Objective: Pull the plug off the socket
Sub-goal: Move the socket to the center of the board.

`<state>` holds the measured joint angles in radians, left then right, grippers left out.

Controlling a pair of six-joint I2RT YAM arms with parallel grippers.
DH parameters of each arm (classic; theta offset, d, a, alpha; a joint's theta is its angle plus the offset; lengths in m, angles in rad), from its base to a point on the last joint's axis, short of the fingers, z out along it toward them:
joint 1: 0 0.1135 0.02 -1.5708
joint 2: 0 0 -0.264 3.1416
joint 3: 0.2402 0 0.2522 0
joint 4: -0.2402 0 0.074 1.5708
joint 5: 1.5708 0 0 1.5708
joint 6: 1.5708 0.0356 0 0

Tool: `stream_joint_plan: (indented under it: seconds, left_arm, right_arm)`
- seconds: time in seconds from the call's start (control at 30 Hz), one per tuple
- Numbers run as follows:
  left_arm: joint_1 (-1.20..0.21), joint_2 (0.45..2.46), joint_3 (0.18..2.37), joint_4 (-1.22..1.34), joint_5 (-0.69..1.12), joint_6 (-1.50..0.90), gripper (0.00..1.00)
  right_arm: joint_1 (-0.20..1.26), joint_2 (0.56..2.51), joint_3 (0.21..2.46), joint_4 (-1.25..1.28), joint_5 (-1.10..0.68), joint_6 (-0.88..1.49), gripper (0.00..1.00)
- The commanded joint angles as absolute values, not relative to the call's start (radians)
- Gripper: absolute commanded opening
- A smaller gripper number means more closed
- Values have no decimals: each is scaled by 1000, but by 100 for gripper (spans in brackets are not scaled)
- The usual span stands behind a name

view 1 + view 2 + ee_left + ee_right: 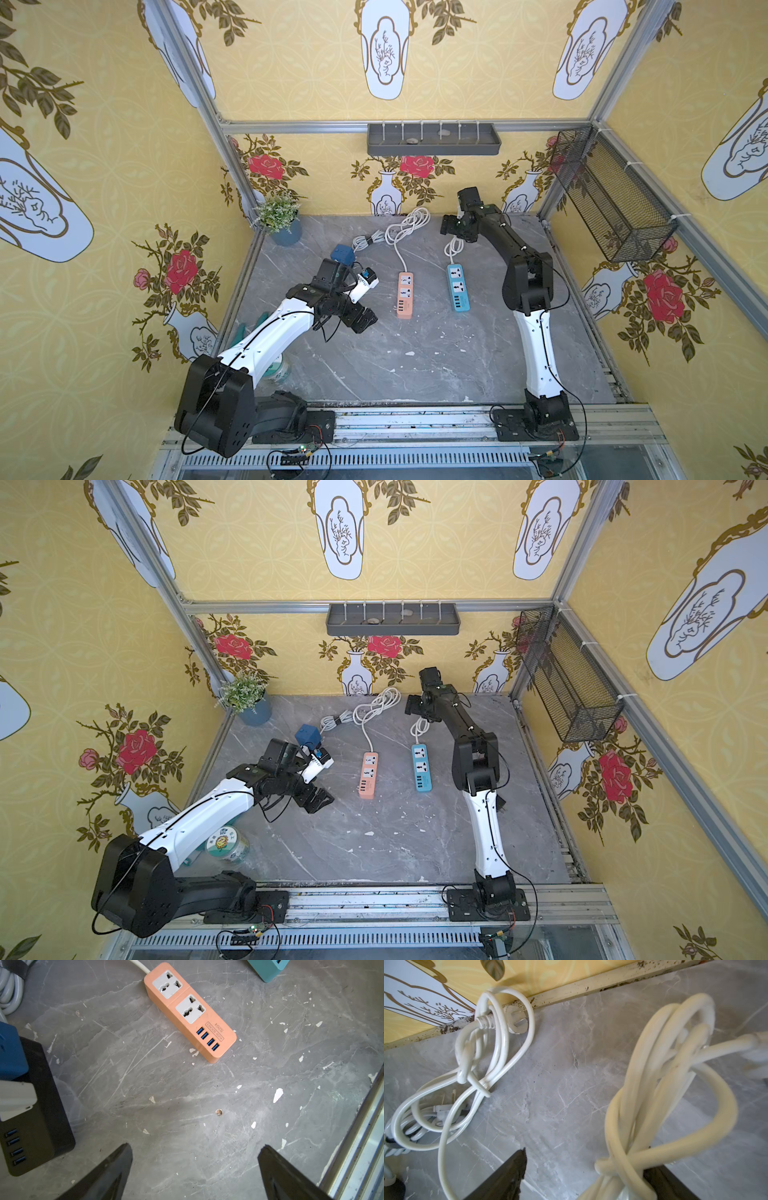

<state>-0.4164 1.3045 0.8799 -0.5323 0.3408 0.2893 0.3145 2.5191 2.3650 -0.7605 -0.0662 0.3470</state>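
The light blue socket strip (458, 287) and the orange socket strip (405, 294) lie mid-table, and all their sockets show bare. My right gripper (446, 226) hovers at the back, over the blue strip's cord. In the right wrist view this gripper (584, 1159) is open. The cream coiled cord (654, 1095) drapes against one finger, and its white plug (756, 1053) is a blur at the frame edge. My left gripper (195, 1151) is open over bare table. Beside it a black socket strip (35, 1105) carries a white plug (16, 1097) and a blue adapter (10, 1053).
The orange strip's white cord (409, 224) lies coiled by the back wall, with a grey bundled cable (368, 240) next to it. A potted plant (282, 220) stands back left. A round tub (227, 845) sits under the left arm. A wire basket (611, 199) hangs on the right wall.
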Motion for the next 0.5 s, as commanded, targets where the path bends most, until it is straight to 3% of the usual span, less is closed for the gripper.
stream_joint_plan:
  seconds: [0.0, 0.13, 0.47]
  left_arm:
    - [-415, 1302, 882, -527, 346, 287, 100]
    - [-413, 1302, 881, -525, 346, 288, 100]
    - [-413, 1304, 879, -526, 354, 290, 100]
  right_arm:
    - [316, 2568, 2451, -883, -13, 355, 88]
    - [310, 2539, 2347, -849, 7, 359, 100]
    - [255, 2375, 1963, -556, -340, 388, 98]
